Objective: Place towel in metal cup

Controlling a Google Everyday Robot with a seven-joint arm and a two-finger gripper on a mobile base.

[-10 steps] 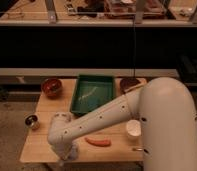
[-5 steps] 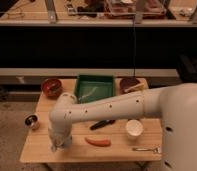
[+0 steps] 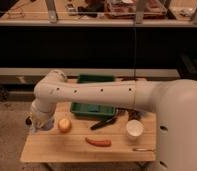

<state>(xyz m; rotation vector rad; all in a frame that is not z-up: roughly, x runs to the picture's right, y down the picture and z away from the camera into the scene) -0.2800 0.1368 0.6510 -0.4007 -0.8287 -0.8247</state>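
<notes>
Camera view, end effector (image 3: 35, 123) at table (image 3: 67, 150) left edge (fruit (image 3: 65, 125) beside)

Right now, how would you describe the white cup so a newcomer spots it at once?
On the wooden table, find the green tray; the white cup stands just in front of its corner at the picture's right. It is the only pale, round, open-topped thing there, unlike the black tool beside it. The gripper is far off, at the table's opposite end.

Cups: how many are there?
2. A white cup stands at the table's right front; a metal cup peeks out at its left end, beside the arm, which may hide more. The gripper is in view.
</notes>
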